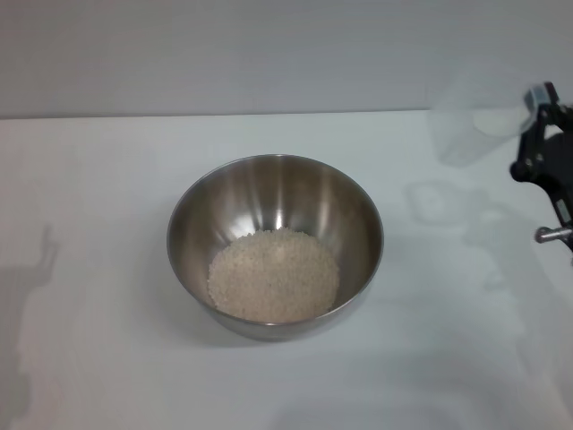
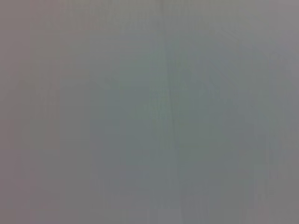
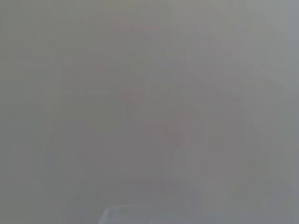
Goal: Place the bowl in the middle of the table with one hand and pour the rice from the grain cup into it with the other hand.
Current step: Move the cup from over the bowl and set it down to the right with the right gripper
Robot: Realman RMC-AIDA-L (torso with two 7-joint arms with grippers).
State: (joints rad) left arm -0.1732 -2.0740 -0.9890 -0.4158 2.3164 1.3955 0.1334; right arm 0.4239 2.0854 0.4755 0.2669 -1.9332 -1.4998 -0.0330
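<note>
The steel bowl [image 1: 276, 188] stands in the middle of the white table [image 1: 107, 179]. A flat heap of pale rice [image 1: 274, 276] lies in its bottom. The translucent grain cup [image 1: 473, 115] hangs above the table's far right, looks empty, and casts a faint shadow below it. My right gripper [image 1: 534, 115] is at the right edge of the head view and is shut on the cup's side. The left gripper is out of view. Only its shadow falls on the table's left side. Both wrist views show plain grey.
A grey wall runs behind the table's far edge [image 1: 269, 114]. Faint arm shadows lie on the table at the left and right of the bowl.
</note>
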